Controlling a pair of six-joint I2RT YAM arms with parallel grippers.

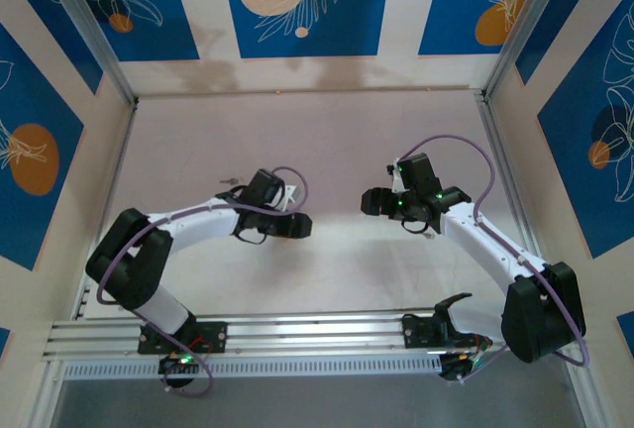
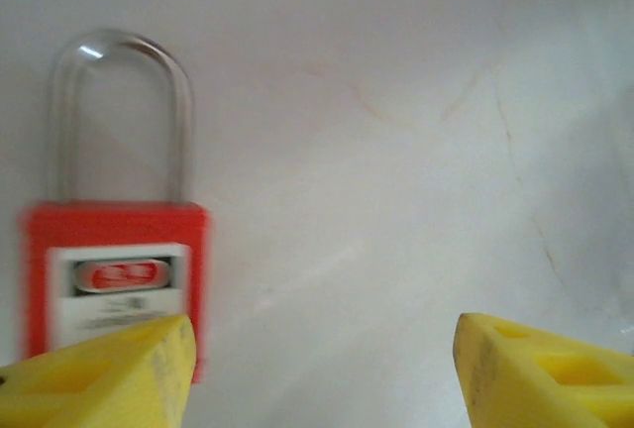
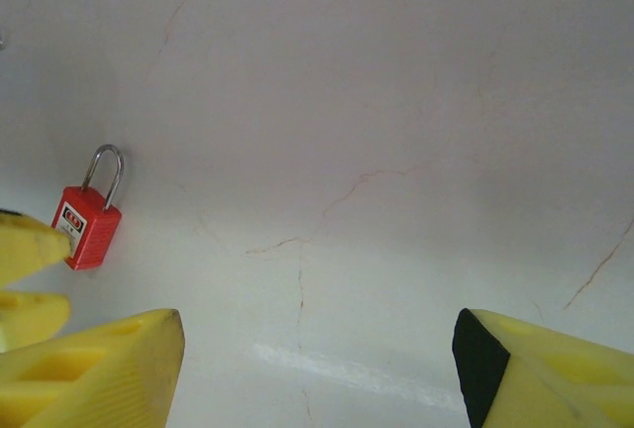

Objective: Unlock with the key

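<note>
The red padlock (image 2: 114, 269) with a silver shackle (image 2: 119, 111) and a white label lies flat on the pale table. In the left wrist view it is at the left, its lower corner behind my left finger (image 2: 109, 374). My left gripper (image 2: 322, 374) is open, with bare table between its yellow fingers. The right wrist view has the padlock (image 3: 89, 222) far to the left, beside the left gripper's yellow fingertips (image 3: 30, 248). My right gripper (image 3: 317, 369) is open over bare table. A tiny metal thing that may be the key (image 1: 230, 183) lies left of the left gripper (image 1: 289, 224).
Both arms reach toward the middle of the table (image 1: 327, 131), the right gripper (image 1: 378, 200) facing the left one across a gap. Patterned walls enclose the table on three sides. An aluminium rail (image 1: 297, 334) runs along the near edge.
</note>
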